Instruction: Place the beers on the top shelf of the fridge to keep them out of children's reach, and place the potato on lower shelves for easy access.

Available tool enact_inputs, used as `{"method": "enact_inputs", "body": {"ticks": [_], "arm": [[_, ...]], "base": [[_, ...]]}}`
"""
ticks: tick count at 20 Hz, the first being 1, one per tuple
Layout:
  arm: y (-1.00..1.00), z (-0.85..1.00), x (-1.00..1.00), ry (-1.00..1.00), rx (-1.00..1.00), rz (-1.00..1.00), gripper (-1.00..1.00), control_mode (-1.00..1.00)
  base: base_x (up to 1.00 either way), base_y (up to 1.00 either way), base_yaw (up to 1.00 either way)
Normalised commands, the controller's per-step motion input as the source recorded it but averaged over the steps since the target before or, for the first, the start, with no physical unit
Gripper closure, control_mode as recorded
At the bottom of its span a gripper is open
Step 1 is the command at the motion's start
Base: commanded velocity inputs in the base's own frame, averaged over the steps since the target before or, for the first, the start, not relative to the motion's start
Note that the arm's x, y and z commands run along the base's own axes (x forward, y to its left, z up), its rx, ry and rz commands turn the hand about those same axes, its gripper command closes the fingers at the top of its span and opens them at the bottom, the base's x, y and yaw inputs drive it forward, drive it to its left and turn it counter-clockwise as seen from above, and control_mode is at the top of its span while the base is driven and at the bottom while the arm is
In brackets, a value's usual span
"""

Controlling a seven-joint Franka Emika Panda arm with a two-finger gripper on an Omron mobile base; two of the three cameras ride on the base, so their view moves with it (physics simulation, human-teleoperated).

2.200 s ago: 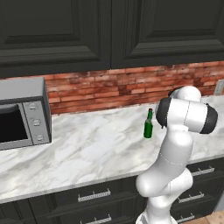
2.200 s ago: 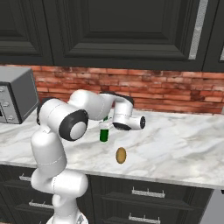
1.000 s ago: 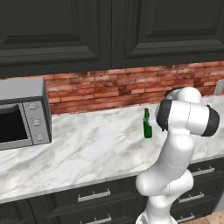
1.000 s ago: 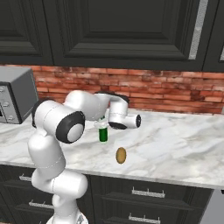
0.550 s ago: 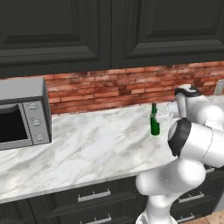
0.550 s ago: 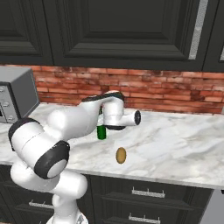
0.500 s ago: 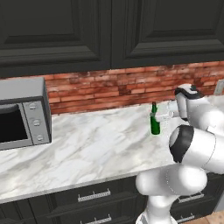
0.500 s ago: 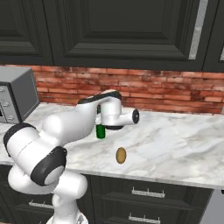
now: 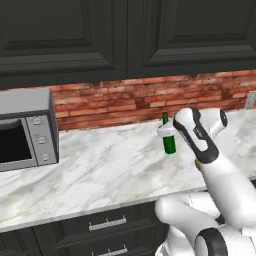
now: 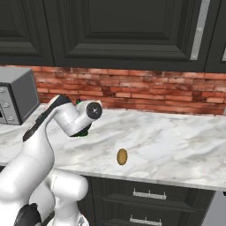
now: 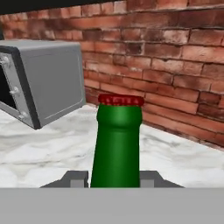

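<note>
Since the earlier frames the arm has swung round, its elbow now low and forward, with the bottle (image 9: 169,139) carried slightly along the surface (image 9: 100,170) near the brick wall. The gripper (image 11: 115,177) is closed on the bottle's neck, a finger on each side just under the red cap. The potato (image 10: 122,156) lies well apart, near the surface's front edge. A grip this high on smooth glass risks the heavy body swinging or sliding out when lifted. A wide swing could also knock the bottle against the microwave (image 11: 43,78) or the wall.
</note>
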Motion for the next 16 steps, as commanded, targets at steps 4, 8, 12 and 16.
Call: {"method": "enact_inputs", "body": {"ticks": [4,8,12,16], "arm": [[0.78,0.65,-0.28,0.06,-0.14,-0.29,1.0,-1.0],[0.63,0.55,-0.26,0.07,-0.14,-0.29,1.0,-1.0],[0.35,0.57,-0.2,0.09,-0.13,-0.26,1.0,-1.0],[0.1,0.56,-0.21,0.05,-0.11,-0.16,1.0,-1.0]], "base": [[0.0,0.0,0.0],[0.0,0.0,0.0],[0.0,0.0,0.0],[0.0,0.0,0.0]]}}
